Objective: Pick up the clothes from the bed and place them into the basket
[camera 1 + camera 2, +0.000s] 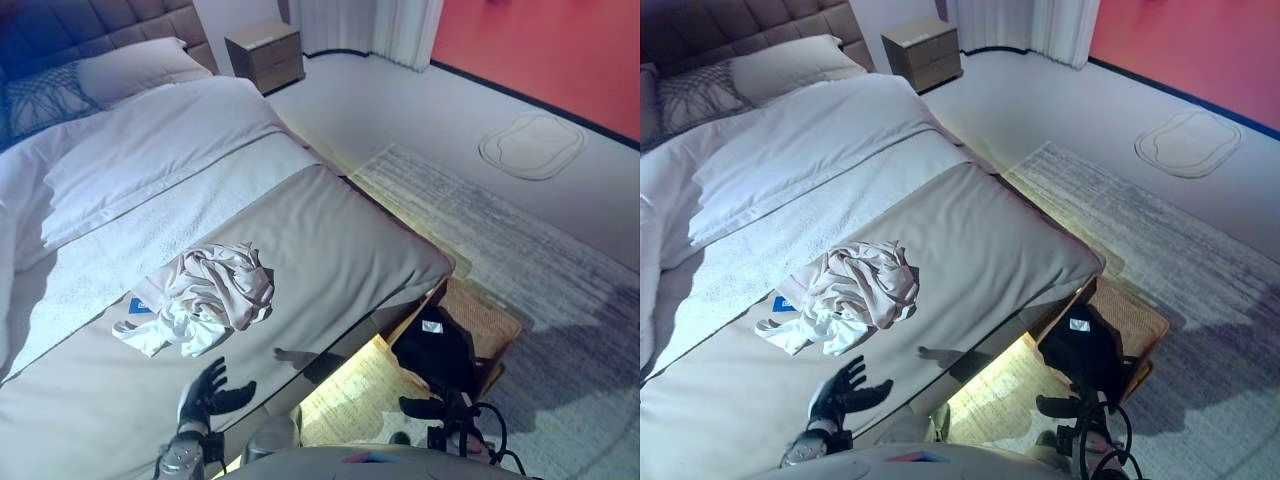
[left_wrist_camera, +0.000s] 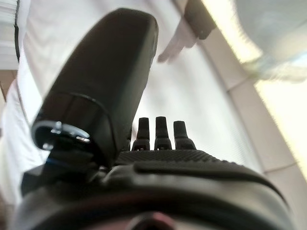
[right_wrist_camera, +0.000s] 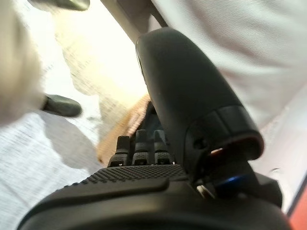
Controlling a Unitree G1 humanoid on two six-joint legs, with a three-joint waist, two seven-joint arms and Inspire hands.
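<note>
The clothes (image 1: 205, 295) lie crumpled on the bed (image 1: 340, 240), untouched. Your left hand (image 1: 205, 392) hovers just near them, fingers spread, holding nothing. Your right hand (image 1: 425, 407), fingers straight, is beside the basket (image 1: 490, 325).

Dark hands (image 1: 207, 393); silver-grey arms (image 1: 180, 458)

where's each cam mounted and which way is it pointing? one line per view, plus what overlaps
Left eye view: head, looking down at the bed, crumpled clothes, basket; left hand open near the clothes.
Right eye view: same scene, slightly offset; right hand low by the basket.
Left wrist view: along the left hand, facing bedding.
Right wrist view: along the right hand, facing the rug and basket edge.
Shared: both eye views show the clothes, basket, nightstand.
</note>
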